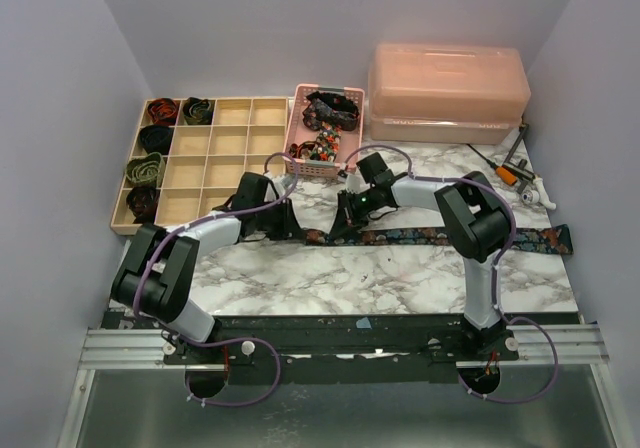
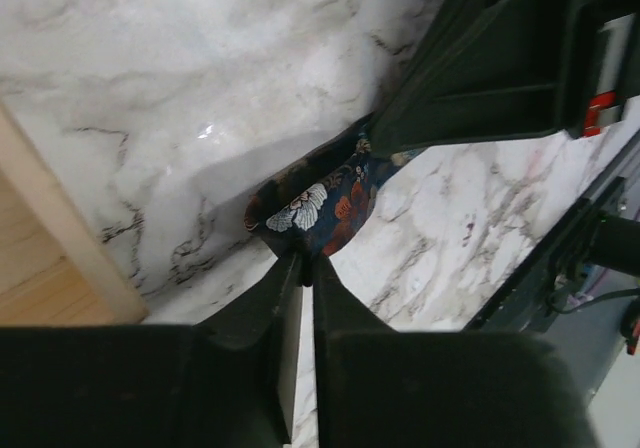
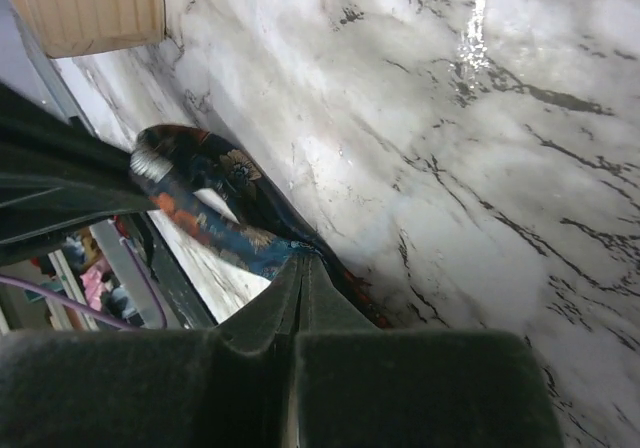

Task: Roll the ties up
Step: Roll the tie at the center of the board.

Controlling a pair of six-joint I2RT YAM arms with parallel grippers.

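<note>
Marble-veined bench [image 1: 300, 278] stretches between pale lilac walls. At its back left stands a divided tray [image 1: 230, 158], with rolled ties [image 1: 145, 168] in some of its compartments. A pink basket [image 1: 298, 128] just beside the tray holds more loose fabric.

The floral tie [image 1: 420, 236] I am working on lies flat across the middle of the bench. Its long axis runs left to right, and its far end reaches the bench's right edge after passing under my right arm. Both of my hands are bunched at its left end.

My left fingers [image 2: 275, 303] are clenched on the very tip, where the cloth humps up in a small fold showing white and orange blossoms. My right fingers [image 3: 270, 303] are pinched tight on the tie's edge just beside them, on the side toward the free length. The two hands' fingertips are close together.

So all of the unrolled tie lies to the right of both grips. I judge that the coil has to be started here and turned along that axis, rightward. My left hand sits at the core, and my right is the nearer one to feed or steady the slack.
</note>
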